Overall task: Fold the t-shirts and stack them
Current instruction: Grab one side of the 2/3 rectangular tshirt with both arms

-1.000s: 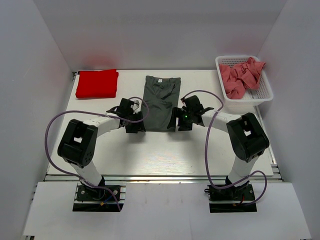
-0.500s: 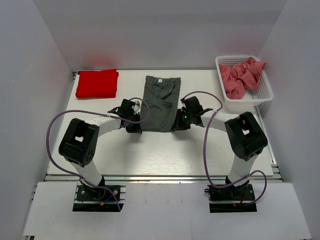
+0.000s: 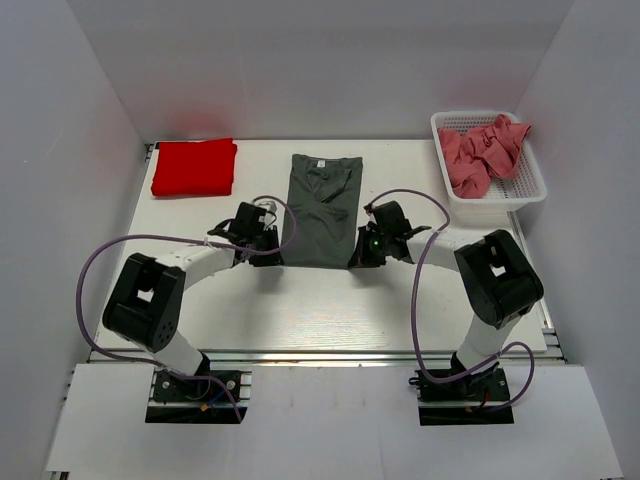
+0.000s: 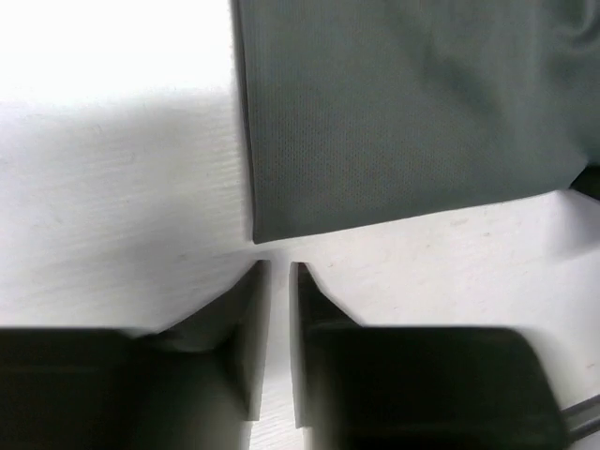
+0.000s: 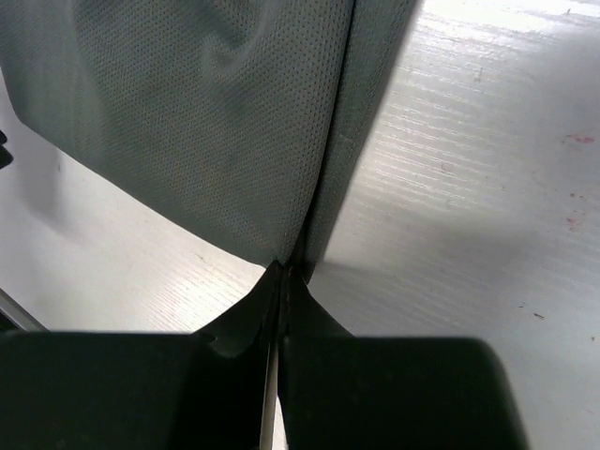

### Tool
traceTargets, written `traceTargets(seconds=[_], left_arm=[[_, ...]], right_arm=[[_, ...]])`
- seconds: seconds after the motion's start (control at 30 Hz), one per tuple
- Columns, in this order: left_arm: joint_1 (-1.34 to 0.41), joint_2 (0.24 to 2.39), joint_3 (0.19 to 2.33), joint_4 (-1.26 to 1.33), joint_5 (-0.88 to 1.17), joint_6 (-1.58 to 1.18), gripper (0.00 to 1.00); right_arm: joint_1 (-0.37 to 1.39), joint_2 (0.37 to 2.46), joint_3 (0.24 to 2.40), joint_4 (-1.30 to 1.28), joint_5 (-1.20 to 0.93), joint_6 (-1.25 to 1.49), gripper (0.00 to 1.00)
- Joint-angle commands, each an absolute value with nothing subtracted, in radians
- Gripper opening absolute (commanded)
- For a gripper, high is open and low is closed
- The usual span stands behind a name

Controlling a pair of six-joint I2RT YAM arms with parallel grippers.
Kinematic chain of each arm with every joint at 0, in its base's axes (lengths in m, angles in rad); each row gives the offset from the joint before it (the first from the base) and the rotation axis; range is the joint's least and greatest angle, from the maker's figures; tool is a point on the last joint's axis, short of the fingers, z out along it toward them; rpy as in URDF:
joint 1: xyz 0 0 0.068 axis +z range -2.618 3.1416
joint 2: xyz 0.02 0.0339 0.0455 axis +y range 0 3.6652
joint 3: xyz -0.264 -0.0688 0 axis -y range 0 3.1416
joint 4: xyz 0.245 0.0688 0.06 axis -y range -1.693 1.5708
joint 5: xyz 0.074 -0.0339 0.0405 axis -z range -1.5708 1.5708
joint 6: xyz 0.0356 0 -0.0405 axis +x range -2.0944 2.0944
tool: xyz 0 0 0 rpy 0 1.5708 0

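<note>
A dark grey t-shirt (image 3: 322,205), folded into a long strip, lies mid-table with its collar away from me. My left gripper (image 3: 275,251) sits at its near left corner. In the left wrist view the fingers (image 4: 279,267) stand a narrow gap apart with bare table between them, and the shirt's corner (image 4: 262,230) lies just ahead, untouched. My right gripper (image 3: 359,255) is at the near right corner. In the right wrist view it (image 5: 284,270) is shut on the grey shirt's (image 5: 206,122) hem corner. A folded red t-shirt (image 3: 194,167) lies at the back left.
A white mesh basket (image 3: 530,172) at the back right holds crumpled pink t-shirts (image 3: 480,152). White walls close in the table on three sides. Purple cables loop from both arms over the table surface (image 3: 320,300).
Both grippers narrowed at the grey shirt's near corners. The right one closed on its corner; the left one now shows a slim gap just short of its corner. The left arm's elbow swung left.
</note>
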State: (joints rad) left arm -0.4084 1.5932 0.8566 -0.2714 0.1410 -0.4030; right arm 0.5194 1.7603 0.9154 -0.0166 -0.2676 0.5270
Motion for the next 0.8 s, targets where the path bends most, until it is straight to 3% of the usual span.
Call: traceTargets(seconds=[0.0, 0.07, 0.37, 0.43, 0.6, 0.7, 0.77], left_arm=[[-0.413, 1.534, 0.854, -0.285, 0.103, -0.403, 0.38], [-0.413, 1.555, 0.854, -0.276, 0.103, -0.403, 0.45], [-0.413, 1.666, 0.896, -0.230, 0.115, -0.394, 0.42], [-0.413, 1.684, 0.905, -0.218, 0.133, -0.385, 0.30], [-0.413, 1.719, 0.905, -0.207, 0.143, -0.385, 0.22], [-0.422, 1.720, 0.914, -0.216, 0.155, -0.374, 0.00], [-0.422, 1.703, 0.902, -0.200, 0.167, -0.365, 0.00]], right_arm=[[0.522, 1.718, 0.894, 0.028, -0.270, 0.500, 0.00], [0.526, 1.712, 0.887, 0.031, -0.284, 0.500, 0.00], [0.523, 1.720, 0.893, 0.029, -0.296, 0.497, 0.00], [0.526, 1.729, 0.897, 0.025, -0.295, 0.494, 0.00], [0.525, 1.747, 0.899, 0.029, -0.299, 0.495, 0.00], [0.523, 1.753, 0.899, 0.031, -0.302, 0.495, 0.00], [0.522, 1.753, 0.900, 0.032, -0.305, 0.495, 0.00]])
